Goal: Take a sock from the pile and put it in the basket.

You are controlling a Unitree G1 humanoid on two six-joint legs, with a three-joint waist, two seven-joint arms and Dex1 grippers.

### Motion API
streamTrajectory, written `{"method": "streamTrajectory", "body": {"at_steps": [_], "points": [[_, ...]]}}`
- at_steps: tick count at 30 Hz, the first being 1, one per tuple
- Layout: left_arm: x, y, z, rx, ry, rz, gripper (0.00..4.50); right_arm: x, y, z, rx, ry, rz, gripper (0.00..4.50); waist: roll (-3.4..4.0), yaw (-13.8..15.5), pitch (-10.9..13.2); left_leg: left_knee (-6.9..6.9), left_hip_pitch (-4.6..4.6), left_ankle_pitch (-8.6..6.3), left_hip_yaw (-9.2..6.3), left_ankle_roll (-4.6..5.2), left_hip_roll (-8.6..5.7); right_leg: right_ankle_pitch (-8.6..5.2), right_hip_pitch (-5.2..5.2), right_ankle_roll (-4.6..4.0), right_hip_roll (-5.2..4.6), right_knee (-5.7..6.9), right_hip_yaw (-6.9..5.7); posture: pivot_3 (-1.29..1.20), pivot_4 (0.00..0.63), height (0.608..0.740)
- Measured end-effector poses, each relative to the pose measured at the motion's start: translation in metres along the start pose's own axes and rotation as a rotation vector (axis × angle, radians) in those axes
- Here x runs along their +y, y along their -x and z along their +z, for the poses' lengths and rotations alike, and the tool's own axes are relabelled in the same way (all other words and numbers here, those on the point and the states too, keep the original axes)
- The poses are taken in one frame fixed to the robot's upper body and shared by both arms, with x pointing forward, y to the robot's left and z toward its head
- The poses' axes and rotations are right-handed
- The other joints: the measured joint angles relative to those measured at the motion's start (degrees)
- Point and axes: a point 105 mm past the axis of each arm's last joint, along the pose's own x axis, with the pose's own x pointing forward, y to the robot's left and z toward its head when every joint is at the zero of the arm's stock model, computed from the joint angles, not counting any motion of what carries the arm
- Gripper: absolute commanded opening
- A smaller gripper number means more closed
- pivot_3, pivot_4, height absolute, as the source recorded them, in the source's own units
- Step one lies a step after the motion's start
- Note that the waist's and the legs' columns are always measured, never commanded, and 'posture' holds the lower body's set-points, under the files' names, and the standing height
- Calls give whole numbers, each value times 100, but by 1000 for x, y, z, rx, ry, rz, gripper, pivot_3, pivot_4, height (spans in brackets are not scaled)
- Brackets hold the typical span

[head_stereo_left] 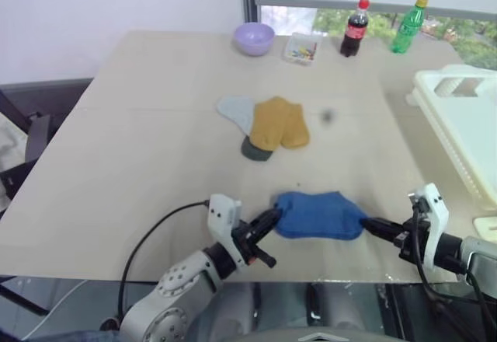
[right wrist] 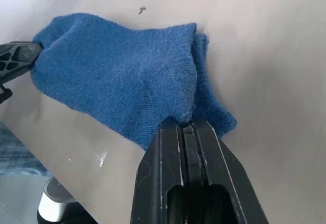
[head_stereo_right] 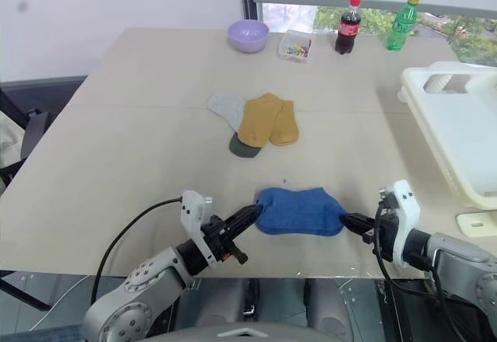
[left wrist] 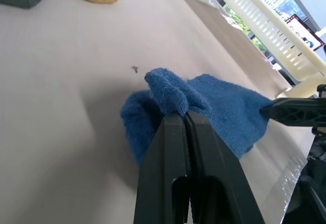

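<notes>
A blue sock (head_stereo_left: 318,215) hangs stretched just above the table's near edge, pinched at both ends. My left gripper (head_stereo_left: 273,218) is shut on its left end, and the left wrist view shows the fabric bunched at the fingertips (left wrist: 175,116). My right gripper (head_stereo_left: 368,224) is shut on its right end, with the cloth caught at the fingertips (right wrist: 184,123). The pile (head_stereo_left: 268,124) of mustard-yellow, pale grey and dark grey socks lies mid-table beyond the blue sock. The white slotted basket (head_stereo_left: 466,120) stands at the table's right edge, beyond my right arm.
Along the far edge stand a lilac bowl (head_stereo_left: 255,38), a small clear box of coloured bits (head_stereo_left: 301,49), a cola bottle (head_stereo_left: 356,29) and a green bottle (head_stereo_left: 408,26). A small dark speck (right wrist: 142,10) marks the table by the sock.
</notes>
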Motion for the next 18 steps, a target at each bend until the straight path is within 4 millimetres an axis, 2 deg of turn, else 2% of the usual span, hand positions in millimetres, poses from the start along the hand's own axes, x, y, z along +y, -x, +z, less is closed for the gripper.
{"method": "streamTrajectory", "body": {"at_steps": [11, 17, 18], "points": [[3, -4, -3, 71, 17, 22, 46, 2, -1, -12, 36, -22, -4, 0, 0, 0, -1, 3, -36, 1, 0, 2, -8, 1, -33, -1, 19, 3, 3, 0, 150, 729], [3, -3, -6, 84, 29, 19, 46, -3, -1, -8, -5, 8, -36, 0, 0, 0, -1, 10, -35, 1, 1, 2, -7, 1, -33, 0, 21, 5, 4, 0, 150, 729], [3, -2, -6, 87, 31, 21, 16, -3, -1, -5, -20, 26, -33, 281, 1, -1, -1, 10, -34, 1, 2, 2, -7, 1, -33, 0, 21, 6, 5, 0, 150, 729]]}}
